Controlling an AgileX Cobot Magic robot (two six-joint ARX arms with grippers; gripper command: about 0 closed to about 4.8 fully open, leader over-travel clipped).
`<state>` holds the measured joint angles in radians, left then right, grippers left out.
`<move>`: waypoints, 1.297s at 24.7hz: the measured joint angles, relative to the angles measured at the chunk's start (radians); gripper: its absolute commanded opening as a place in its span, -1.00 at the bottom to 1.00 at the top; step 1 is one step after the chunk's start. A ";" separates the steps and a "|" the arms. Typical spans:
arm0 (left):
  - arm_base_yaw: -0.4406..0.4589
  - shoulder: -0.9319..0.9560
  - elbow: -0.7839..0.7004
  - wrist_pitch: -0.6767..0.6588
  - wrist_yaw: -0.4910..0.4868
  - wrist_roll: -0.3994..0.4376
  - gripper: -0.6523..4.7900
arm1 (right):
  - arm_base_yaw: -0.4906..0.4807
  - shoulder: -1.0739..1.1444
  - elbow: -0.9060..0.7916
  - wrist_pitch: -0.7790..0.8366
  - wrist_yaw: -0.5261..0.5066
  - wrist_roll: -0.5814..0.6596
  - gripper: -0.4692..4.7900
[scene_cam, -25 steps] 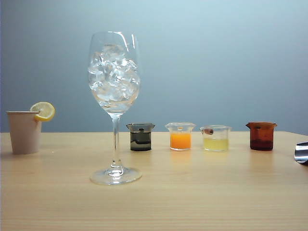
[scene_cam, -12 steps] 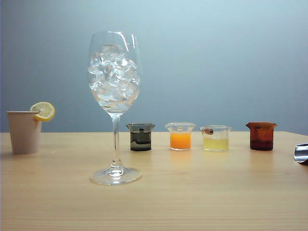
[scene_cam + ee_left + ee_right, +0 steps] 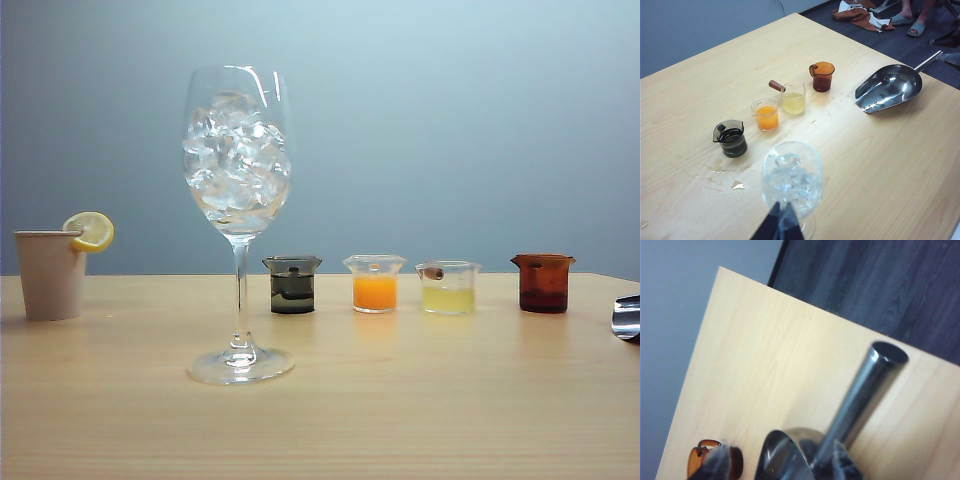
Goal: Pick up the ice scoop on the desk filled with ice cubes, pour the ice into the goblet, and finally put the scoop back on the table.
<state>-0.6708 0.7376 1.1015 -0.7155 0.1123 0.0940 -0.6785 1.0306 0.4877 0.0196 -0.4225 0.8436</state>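
Scoop down, draw back to finish

Right gripper (image 3: 780, 467) is up off the ice scoop and drawing away; its fingers are only dark blurs, but they stand clear of the handle. The ice scoop (image 3: 890, 87) lies empty on the table (image 3: 880, 165), near its far right edge, trough toward the beakers and handle poking over the edge.

The task reads as nearly done: the goblet (image 3: 238, 160) holds the ice cubes (image 3: 236, 150), heaped in its bowl. What seems left is drawing the arm back. Done well, the jaws stay clear of the handle as they draw back, so the scoop is not dragged or tipped off the edge.

Left gripper (image 3: 781, 227) hovers on the near side of the goblet, its tips looking pressed together on nothing.

Counted:
- one scoop
- one goblet
- four small beakers: dark (image 3: 731, 140), orange (image 3: 766, 114), pale yellow (image 3: 794, 98), amber (image 3: 822, 76)
- one beige cup (image 3: 50, 275) with one lemon slice (image 3: 90, 230)
- ice cubes too many to count
- a few wet spots (image 3: 737, 186) by the dark beaker
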 measured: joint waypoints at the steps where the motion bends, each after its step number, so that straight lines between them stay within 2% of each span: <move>1: 0.000 0.000 0.000 0.000 0.000 0.000 -0.78 | 0.000 -0.002 0.000 -0.010 -0.001 0.000 -0.17; 4: 0.000 0.000 0.000 0.000 0.000 0.000 -0.78 | 0.000 -0.010 0.000 -0.037 -0.023 0.000 -0.71; 10: 0.000 0.000 0.000 0.011 0.000 0.000 -0.78 | 0.003 -0.071 0.000 -0.041 -0.051 0.000 -0.84; 18: 0.000 0.000 0.000 0.076 0.000 0.000 -0.78 | 0.003 -0.219 0.000 -0.047 -0.051 -0.008 -0.84; 24: 0.000 0.000 0.000 0.098 0.000 0.000 -0.78 | 0.043 -0.331 0.001 -0.027 -0.051 -0.110 -0.84; 26: 0.000 0.000 0.000 0.111 0.000 0.000 -0.78 | 0.119 -0.409 0.002 -0.032 -0.011 -0.219 -0.84; 29: 0.000 0.000 0.000 0.124 -0.018 0.000 -0.78 | 0.211 -0.455 0.002 -0.048 0.067 -0.286 -0.84; 31: 0.000 0.000 0.000 0.129 -0.076 -0.005 -0.78 | 0.361 -0.506 0.002 -0.100 0.173 -0.323 -0.84; 32: 0.000 0.000 0.000 0.130 -0.094 -0.013 -0.78 | 0.398 -0.512 0.002 -0.112 0.200 -0.333 -0.84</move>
<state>-0.6704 0.7380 1.1015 -0.5858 0.0181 0.0811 -0.2802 0.5190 0.4892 -0.0925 -0.2230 0.5106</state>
